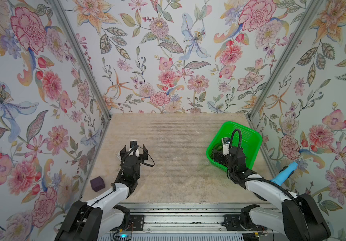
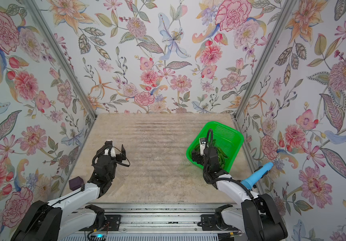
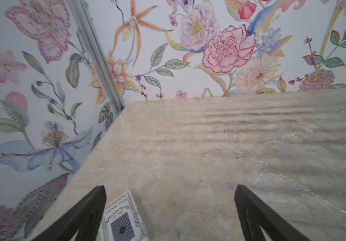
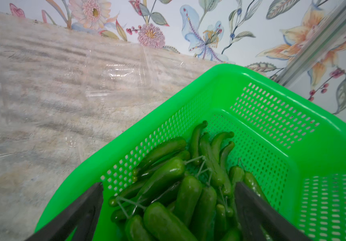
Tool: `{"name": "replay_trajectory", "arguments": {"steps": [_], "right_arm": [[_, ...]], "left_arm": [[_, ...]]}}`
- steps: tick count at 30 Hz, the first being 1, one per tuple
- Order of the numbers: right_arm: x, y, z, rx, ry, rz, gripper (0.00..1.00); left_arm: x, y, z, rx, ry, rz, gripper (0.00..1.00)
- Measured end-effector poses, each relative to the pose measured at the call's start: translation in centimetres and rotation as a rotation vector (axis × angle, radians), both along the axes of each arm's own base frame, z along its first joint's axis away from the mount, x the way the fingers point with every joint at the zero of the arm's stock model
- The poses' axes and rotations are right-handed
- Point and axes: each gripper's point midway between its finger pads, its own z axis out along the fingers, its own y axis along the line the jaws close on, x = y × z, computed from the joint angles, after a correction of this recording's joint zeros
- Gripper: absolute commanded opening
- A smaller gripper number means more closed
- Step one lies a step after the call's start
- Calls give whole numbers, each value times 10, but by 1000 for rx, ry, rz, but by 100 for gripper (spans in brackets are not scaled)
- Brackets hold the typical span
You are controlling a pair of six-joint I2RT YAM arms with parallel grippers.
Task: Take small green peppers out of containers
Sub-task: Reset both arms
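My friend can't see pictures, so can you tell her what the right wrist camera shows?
A pile of small green peppers lies in a bright green basket, with the right gripper open over them. Beyond the basket, a clear container with no peppers inside sits on the beige table, in front of a flowery wall.

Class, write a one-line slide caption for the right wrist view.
Open right gripper over a green basket heaped with small green peppers; an empty clear container lies on the table beyond.
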Motion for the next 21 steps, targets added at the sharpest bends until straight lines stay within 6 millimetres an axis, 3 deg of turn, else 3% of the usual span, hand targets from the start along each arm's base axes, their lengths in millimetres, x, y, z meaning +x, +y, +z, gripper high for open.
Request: {"name": "replay_trajectory", "arguments": {"steps": [5, 9, 14, 21], "right_arm": [[6, -7, -4, -34, -45, -15, 100], [7, -21, -20, -36, -37, -33, 100], [5, -35, -31, -13, -47, -39, 100], [1, -60, -29, 9, -106, -62, 100]], "left_arm": [[-16, 35, -24, 126, -12, 121, 100], [-17, 39, -31, 170, -28, 141, 100], [-18, 42, -64, 233, 63, 140, 100], [-20, 45, -54, 221, 20, 154, 100]]}}
